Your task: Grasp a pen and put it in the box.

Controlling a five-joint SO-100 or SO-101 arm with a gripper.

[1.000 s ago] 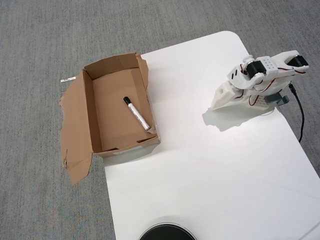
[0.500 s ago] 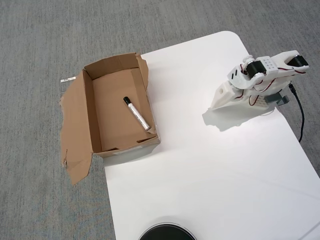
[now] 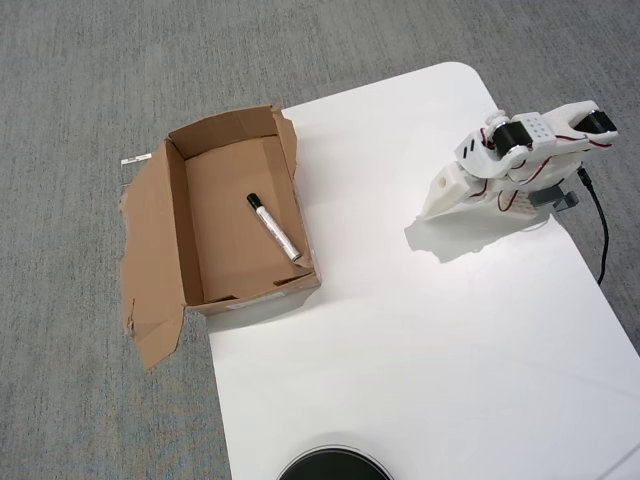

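One gripper is all I have, and in the overhead view it is folded down against the white table, its pale tip pointing toward the lower left of the picture. From this angle I cannot tell whether my fingers are spread or pressed together; nothing shows between them. My white arm is tucked back behind the gripper near the table's right edge, with thin red wires along it and a black cable trailing off beside it.

Well apart from me, at the table's left edge, sits the box, brown cardboard with ragged flaps, one wide flap jutting out over the grey carpet. The pen lies inside the box on its floor, close to the right-hand wall, slanting with its black cap toward the upper left. A dark round object pokes in at the bottom edge of the picture; I cannot tell what it is.
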